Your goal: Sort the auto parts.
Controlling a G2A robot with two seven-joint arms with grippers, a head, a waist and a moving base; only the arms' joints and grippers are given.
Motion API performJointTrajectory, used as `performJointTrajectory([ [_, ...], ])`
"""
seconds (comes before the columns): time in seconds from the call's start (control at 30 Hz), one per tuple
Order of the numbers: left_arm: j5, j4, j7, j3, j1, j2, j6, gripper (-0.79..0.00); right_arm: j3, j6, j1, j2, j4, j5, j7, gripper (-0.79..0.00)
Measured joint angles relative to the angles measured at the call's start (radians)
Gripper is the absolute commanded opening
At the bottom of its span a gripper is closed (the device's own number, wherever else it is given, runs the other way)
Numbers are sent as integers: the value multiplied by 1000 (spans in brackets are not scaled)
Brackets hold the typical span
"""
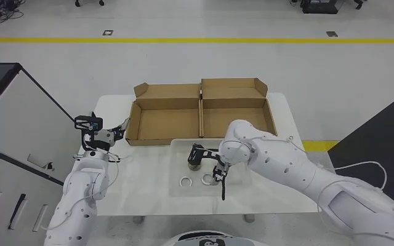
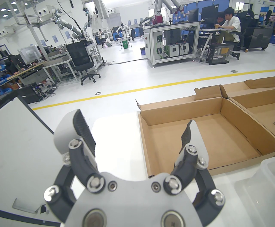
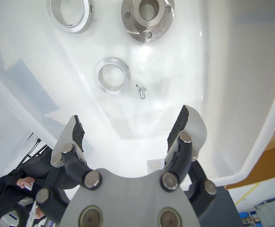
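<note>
In a clear plastic tray (image 1: 175, 142) lie a metal flange (image 1: 195, 165) and two silver rings (image 1: 184, 181) (image 1: 205, 179). In the right wrist view the flange (image 3: 147, 19), the larger ring (image 3: 70, 16), the smaller ring (image 3: 112, 75) and a small bolt (image 3: 142, 93) rest on the tray floor. My right gripper (image 3: 131, 120) hangs open just above that floor, the bolt and the smaller ring a little beyond its fingertips; nothing is between its fingers. My left gripper (image 2: 135, 126) is open and empty at the near left corner of the left cardboard box (image 2: 214, 139).
Two open, shallow cardboard boxes (image 1: 166, 120) (image 1: 237, 117) sit side by side at the table's far side, right behind the tray. The tray's raised wall (image 3: 247, 150) runs close beside the right gripper. Bare white tabletop (image 1: 141, 178) lies left of the tray.
</note>
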Motion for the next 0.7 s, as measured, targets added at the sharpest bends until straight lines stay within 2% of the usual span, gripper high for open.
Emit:
performJointTrajectory([
  [0.03,0,0,0,0,0,0,0,0,-4,-1,2,-4,8,4,-4,-74],
  [0.13,0,0,0,0,0,0,0,0,-14,-1,9,-15,37,14,-16,-219],
  [0.2,0,0,0,0,0,0,0,0,-21,3,12,-22,54,17,-25,-259],
  [0.3,0,0,0,0,0,0,0,0,-27,5,15,-30,76,19,-34,-385],
  [0.7,0,0,0,0,0,0,0,0,-30,28,30,-49,131,11,-42,-499],
])
